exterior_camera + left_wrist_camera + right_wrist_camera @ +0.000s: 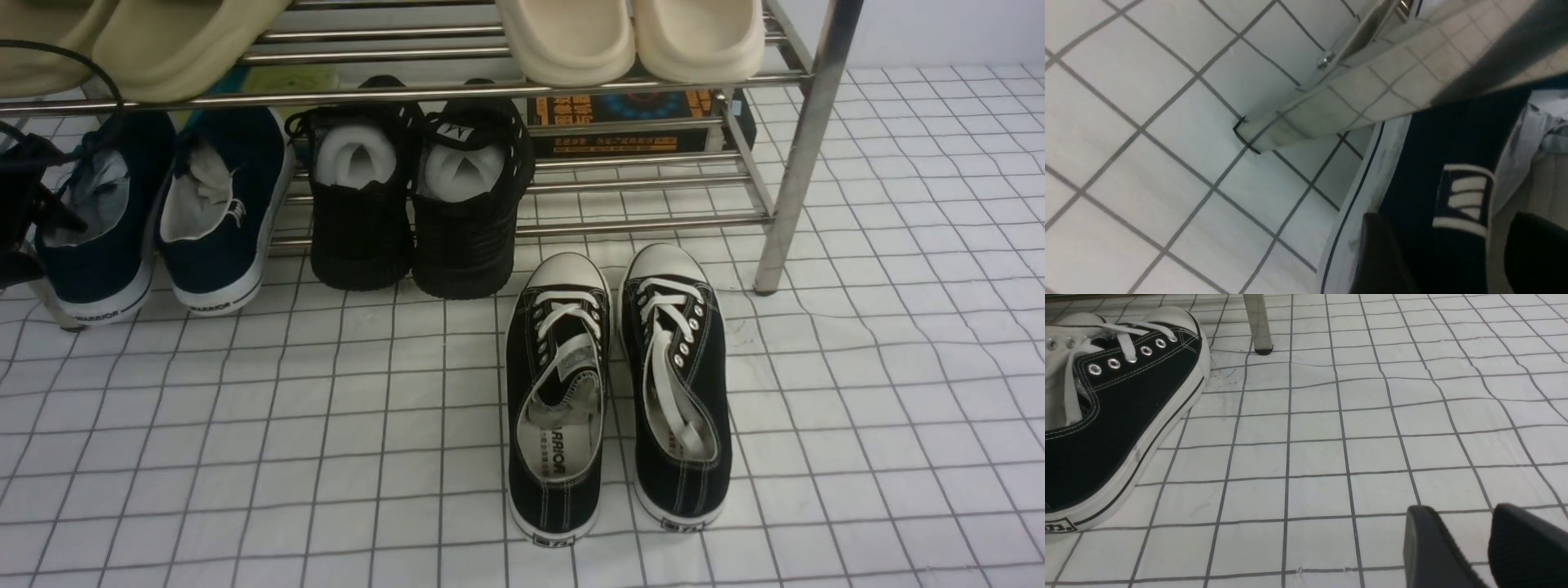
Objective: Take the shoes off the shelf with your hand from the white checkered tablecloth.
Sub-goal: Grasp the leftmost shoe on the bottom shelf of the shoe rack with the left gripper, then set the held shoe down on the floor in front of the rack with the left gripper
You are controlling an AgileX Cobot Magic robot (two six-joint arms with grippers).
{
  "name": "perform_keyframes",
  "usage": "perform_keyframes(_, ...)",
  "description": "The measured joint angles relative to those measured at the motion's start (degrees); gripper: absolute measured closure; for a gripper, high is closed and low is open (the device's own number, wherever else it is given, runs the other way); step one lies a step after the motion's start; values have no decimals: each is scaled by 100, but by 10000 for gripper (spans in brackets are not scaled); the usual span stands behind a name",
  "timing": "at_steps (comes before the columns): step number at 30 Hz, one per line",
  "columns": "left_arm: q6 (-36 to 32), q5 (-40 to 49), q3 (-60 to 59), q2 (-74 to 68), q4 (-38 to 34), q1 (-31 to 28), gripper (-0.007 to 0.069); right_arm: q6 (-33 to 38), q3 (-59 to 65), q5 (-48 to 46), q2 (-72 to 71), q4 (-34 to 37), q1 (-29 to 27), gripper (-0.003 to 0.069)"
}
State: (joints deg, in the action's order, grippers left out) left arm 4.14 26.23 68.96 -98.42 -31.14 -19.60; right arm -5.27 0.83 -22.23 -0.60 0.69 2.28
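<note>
Okay, front view: the navy shoes (220, 245) sit on the shelf's (804, 147) bottom tier by the shelf's left end, WARRIOR on both heels. Left wrist: left gripper (1457, 257) jaws stand apart, straddling one heel; I'd pinch there, then pull straight out. Right wrist: right gripper (1474, 547) slightly parted, empty.

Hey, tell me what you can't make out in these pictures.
Left end effector: cut off by the front view's left edge; its grip on the navy slip-on is unclear in the left wrist view.
Dark box lettering: front view, blurred, crossed by shelf bars.
Cream slippers: cut by front view's top edge.
</note>
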Motion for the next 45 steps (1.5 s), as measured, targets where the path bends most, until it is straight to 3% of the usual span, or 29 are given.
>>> perform_keyframes(7,-12,13,0,-318,-181,-5,211,0,0,0,0,0,0,420)
perform_keyframes(11,-184,49,0,-396,-181,-10,352,0,0,0,0,0,0,420)
perform_keyframes(12,-198,49,0,-396,-181,-10,352,0,0,0,0,0,0,420)
perform_keyframes(13,-319,35,0,-396,-209,-10,461,0,0,0,0,0,0,420)
perform_keyframes(14,-371,55,0,-396,-247,-10,519,0,0,0,0,0,0,420)
perform_keyframes(17,-448,183,6,-396,-330,-5,584,0,0,0,0,0,0,420)
perform_keyframes(21,-542,518,28,-289,-109,-10,589,0,0,0,0,0,0,420)
perform_keyframes(27,-464,1503,21,183,953,-10,589,0,0,0,0,0,0,420)
perform_keyframes(35,521,2865,21,1193,3006,-4,589,0,0,0,0,0,0,420)
perform_keyframes(45,754,3856,21,1390,3468,-4,589,0,0,0,0,0,0,420)
